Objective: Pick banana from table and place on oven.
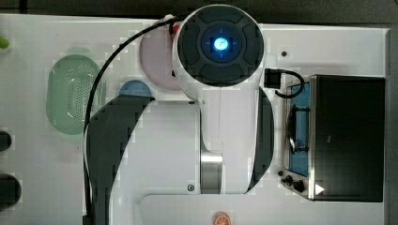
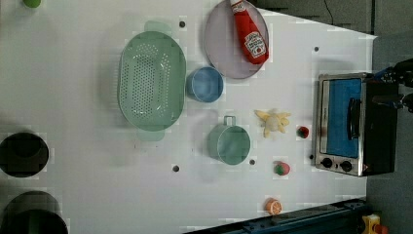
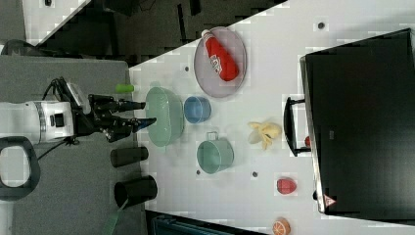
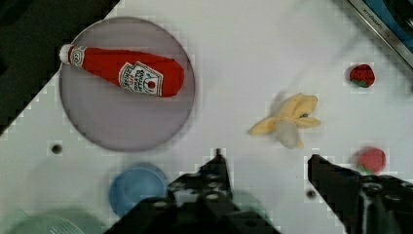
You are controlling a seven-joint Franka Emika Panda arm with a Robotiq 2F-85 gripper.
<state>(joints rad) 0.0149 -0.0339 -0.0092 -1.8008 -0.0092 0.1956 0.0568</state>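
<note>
White table (image 2: 97, 185), flat, dotted with a few small dark holes, carrying everything else. Toaster oven (image 2: 355, 124) at the left view's right edge: black top, silver front frame, blue glass door shut, handle across it, dark knobs at one end. Franka arm (image 1: 220, 93), white and dark grey, raised well above the tabletop. Mint-green colander (image 2: 152, 80) toward the left view's left, with a blue bowl (image 2: 205, 84) just beside it. Grey round plate (image 2: 234, 46) near the far edge, red ketchup bottle (image 2: 249, 34) lying on it. Mint-green mug (image 2: 230, 143) with its handle turned toward the blue bowl. Gripper (image 3: 139, 112) high over the table, fingers parted at a middling width, holding nothing. Half-peeled pale yellow banana (image 2: 272, 122) lying on the table between mug and oven door, apart from both, skin flaps splayed. Two red strawberries: one (image 2: 303, 131) just in front of the oven door, the other (image 2: 281, 168) nearer the knobs. Orange slice (image 2: 273, 206) by the table's edge.
</note>
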